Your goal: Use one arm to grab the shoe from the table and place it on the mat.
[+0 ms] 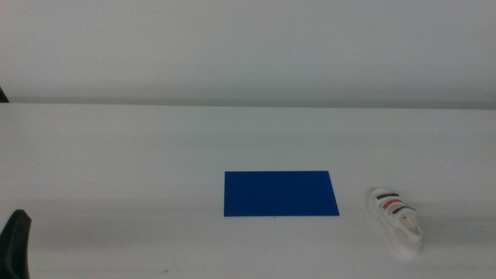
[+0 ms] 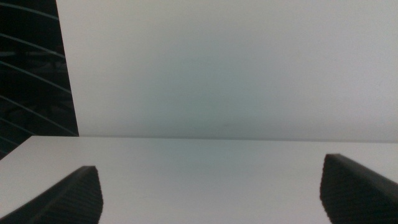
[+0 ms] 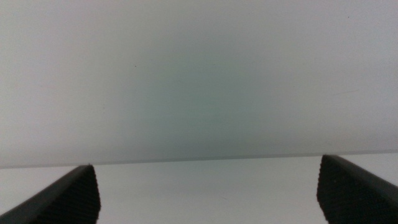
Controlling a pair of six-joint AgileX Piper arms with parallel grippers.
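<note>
The white table (image 1: 116, 170) took up more than half the middle view, running back to a pale wall (image 1: 248, 46) behind it. In both wrist views the same plain tabletop stretched ahead of the jaws toward that wall.

Next in size was the dark-blue mat (image 1: 281, 194), a flat rectangle lying on the table well to the right of the left gripper (image 1: 15, 242), whose dark tip alone showed at the bottom left corner of the middle view. Nothing lay on the mat.

The left gripper (image 2: 211, 193) waited above the table at that corner. In its own wrist view its two ribbed dark jaws stood wide apart, with only bare table between them. The right gripper (image 3: 208, 193) did not appear in the middle view at all; its wrist view showed its jaws likewise spread wide and holding nothing, facing the table's far edge and the wall.

Smallest was the shoe (image 1: 396, 221), a little white sandal with two dark straps and one red strap across its top. It rested on the table just beyond the mat's right edge, apart from it and not touching, farther from the left gripper than the mat was. It lay at a slant, one end pointing toward the lower right of the middle view. Neither wrist view caught the shoe or the mat.
</note>
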